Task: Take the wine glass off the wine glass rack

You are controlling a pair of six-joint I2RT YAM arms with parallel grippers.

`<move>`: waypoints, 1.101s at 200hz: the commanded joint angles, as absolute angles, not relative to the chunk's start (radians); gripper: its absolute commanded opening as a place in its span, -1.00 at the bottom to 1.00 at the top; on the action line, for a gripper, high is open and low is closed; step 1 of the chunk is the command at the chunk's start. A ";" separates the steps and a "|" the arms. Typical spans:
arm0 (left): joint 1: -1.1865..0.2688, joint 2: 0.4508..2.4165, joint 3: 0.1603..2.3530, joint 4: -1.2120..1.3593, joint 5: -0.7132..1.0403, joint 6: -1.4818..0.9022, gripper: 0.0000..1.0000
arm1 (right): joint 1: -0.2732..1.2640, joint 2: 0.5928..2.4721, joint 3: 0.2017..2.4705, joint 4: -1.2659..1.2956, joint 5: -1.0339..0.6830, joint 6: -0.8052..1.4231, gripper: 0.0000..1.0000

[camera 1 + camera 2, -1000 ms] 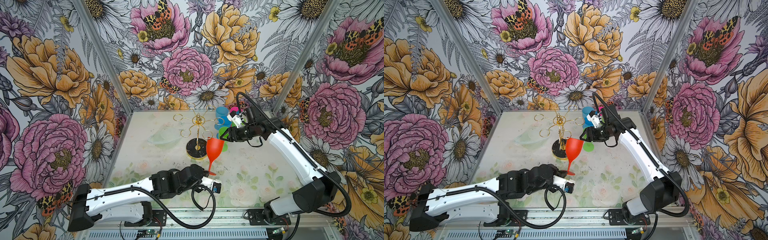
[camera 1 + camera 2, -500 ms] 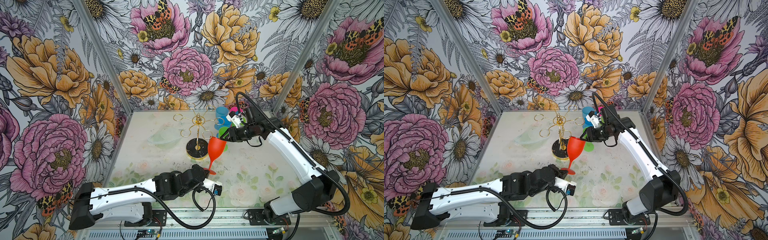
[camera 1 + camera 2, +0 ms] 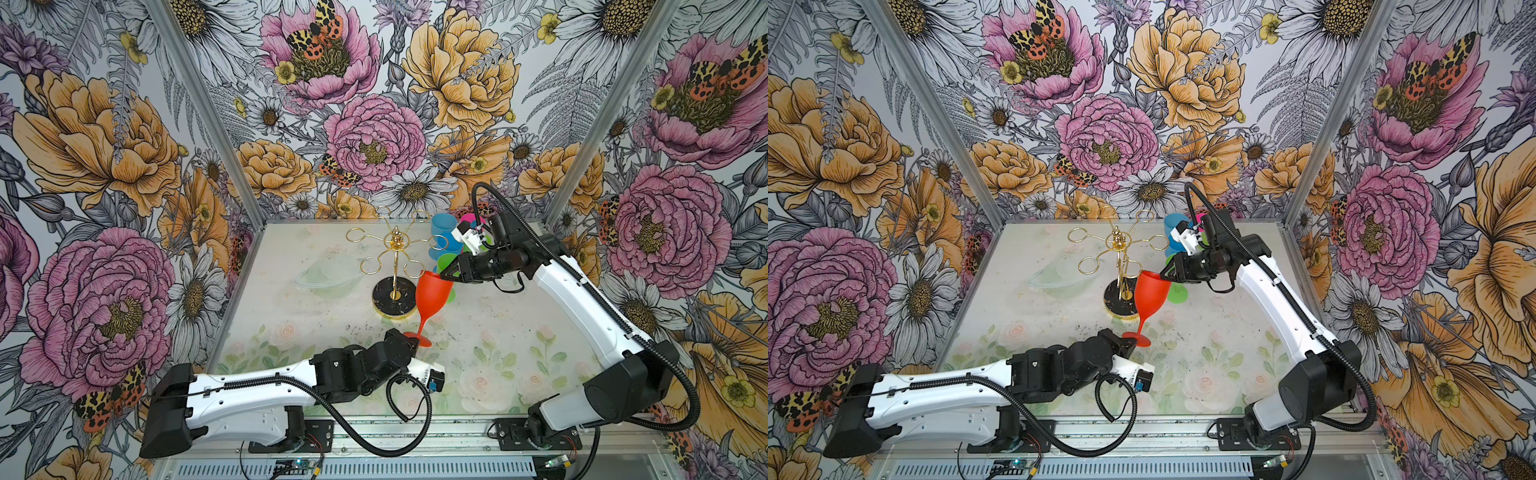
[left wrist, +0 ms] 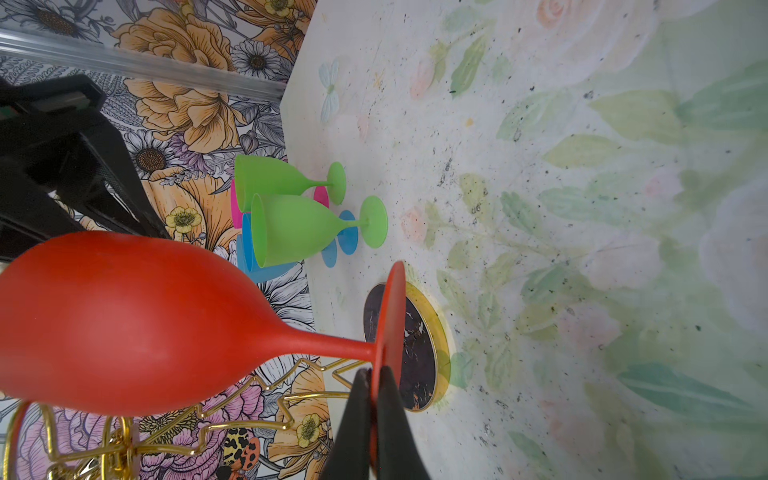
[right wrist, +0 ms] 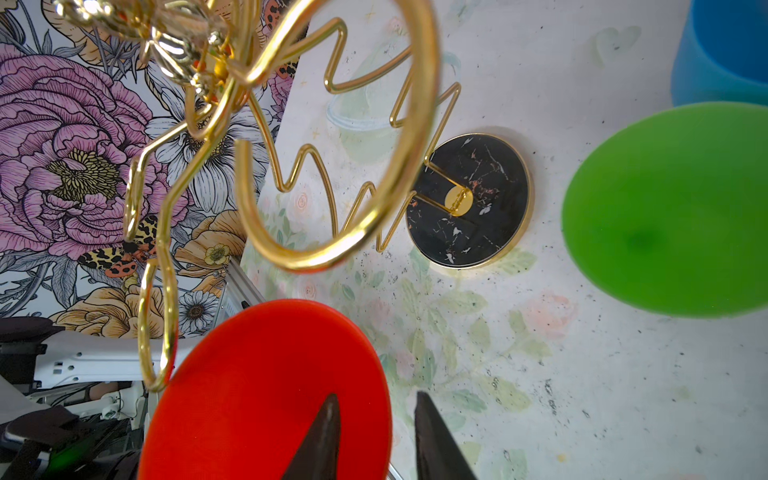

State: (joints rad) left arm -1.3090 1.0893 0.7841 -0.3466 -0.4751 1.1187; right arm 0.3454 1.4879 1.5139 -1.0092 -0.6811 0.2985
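Left gripper [image 4: 376,374]: jaws pinched on the foot [image 4: 390,316] of the red glass [image 3: 433,291]; the bowl is up and leans away from it. Right gripper [image 5: 377,397]: jaws spread astride the rim, one finger [image 5: 322,436] inside the bowl and the other outside, with a gap showing. Rack [image 3: 384,300]: just ahead of the right gripper, past the bowl, loops empty; the glass hangs clear of it. Handling: hold the foot until the rim grip is firm. Close gently on the thin wall. Mind the green glass [image 5: 665,208] beside the right jaws.

This looks like a robotics lab booth: floral-papered walls [image 3: 104,145], aluminium framing [image 3: 208,116], and two white arms [image 3: 257,386] bolted to a rail [image 3: 457,430] by the worktop [image 3: 498,332].
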 commanded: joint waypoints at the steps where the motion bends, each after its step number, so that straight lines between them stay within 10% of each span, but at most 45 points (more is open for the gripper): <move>1: -1.312 1.088 0.784 -0.222 -0.522 1.132 -1.00 | 0.354 1.470 1.514 -1.026 -0.724 0.304 -0.43; 130: -1.302 1.112 0.744 -0.167 -0.512 1.138 -1.00 | 0.319 1.426 1.450 -1.025 -0.647 0.305 -0.99; 220: -1.301 1.121 0.730 -0.169 -0.468 1.099 -0.16 | 0.291 1.377 1.440 -1.023 -0.549 0.298 -1.00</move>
State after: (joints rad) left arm -1.3067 1.1206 0.7399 -0.2062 -0.4828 1.1248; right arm 0.3000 1.4155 1.4422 -1.0214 -0.6083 0.3134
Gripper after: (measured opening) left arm 0.396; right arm 0.047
